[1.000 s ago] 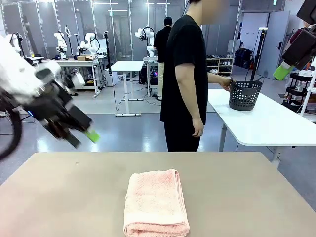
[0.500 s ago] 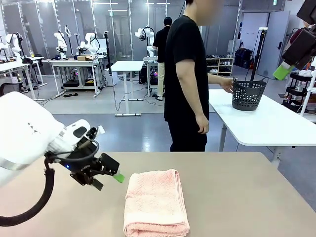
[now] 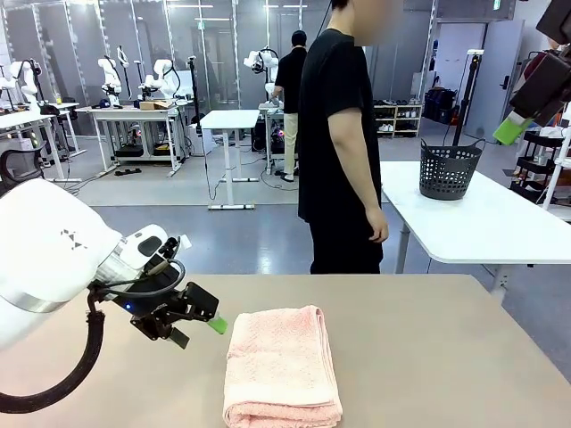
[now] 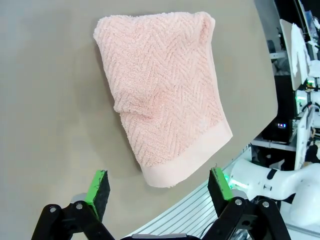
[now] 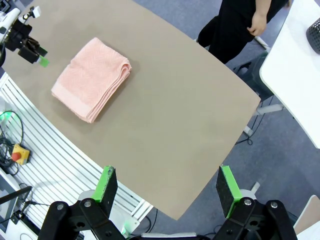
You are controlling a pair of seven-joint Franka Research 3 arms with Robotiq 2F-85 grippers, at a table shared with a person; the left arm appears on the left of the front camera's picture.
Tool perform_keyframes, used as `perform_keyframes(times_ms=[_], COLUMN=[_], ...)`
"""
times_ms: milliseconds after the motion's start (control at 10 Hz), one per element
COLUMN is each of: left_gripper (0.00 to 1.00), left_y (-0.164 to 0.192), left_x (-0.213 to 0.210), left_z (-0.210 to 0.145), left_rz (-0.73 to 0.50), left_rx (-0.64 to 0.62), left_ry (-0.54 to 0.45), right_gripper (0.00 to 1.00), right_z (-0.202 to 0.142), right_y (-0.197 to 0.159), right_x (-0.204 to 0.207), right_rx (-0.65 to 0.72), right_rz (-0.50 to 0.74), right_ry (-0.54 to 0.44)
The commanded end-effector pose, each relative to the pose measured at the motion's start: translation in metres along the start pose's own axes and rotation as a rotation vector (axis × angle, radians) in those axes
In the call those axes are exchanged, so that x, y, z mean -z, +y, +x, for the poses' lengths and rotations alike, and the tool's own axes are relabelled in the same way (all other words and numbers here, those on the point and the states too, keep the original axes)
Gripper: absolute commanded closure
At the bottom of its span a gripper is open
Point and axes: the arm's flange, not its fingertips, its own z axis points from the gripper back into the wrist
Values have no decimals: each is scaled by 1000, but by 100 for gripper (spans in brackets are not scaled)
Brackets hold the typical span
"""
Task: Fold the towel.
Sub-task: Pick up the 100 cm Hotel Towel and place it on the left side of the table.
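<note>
The towel [image 3: 281, 366] is salmon-pink with a zigzag weave. It lies folded into a thick rectangle on the tan table [image 3: 428, 357], near the front edge. My left gripper [image 3: 198, 330] hovers low just left of the towel's far corner, open and holding nothing. In the left wrist view the towel [image 4: 162, 95] lies ahead of the open left gripper [image 4: 159, 185]. My right gripper [image 3: 517, 120] is raised high at the far right, open and empty. From up there the right wrist view looks down past the right gripper [image 5: 165, 182] on the towel [image 5: 92, 77] and the left gripper [image 5: 35, 47].
A person [image 3: 343, 143] in black stands at the table's far edge, hands down. Behind, a dark grey basket [image 3: 444, 169] sits on a white table [image 3: 500, 232]. The tan table has free room to the right of the towel.
My left arm swung down from high on the left to just beside the towel. The person let go of the basket and lowered that hand. The right arm stayed still.
</note>
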Motion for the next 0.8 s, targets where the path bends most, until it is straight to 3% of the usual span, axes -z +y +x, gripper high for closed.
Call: perform_keyframes(times_ms=[0, 200, 300, 700], left_gripper=[0, 0, 0, 0], left_y=[-1, 0, 5, 21], left_x=[-2, 0, 25, 78], left_z=[-2, 0, 5, -6], left_rz=[0, 0, -115, -192], left_rx=[5, 0, 7, -117], left_ry=[1, -1, -35, -56], right_gripper=[0, 0, 0, 0], right_z=[0, 0, 0, 0], right_y=[-1, -1, -1, -1], right_x=[-3, -3, -3, -3], right_rx=[8, 8, 8, 8], right_rz=[-4, -4, -4, -4], right_ry=[6, 6, 6, 6])
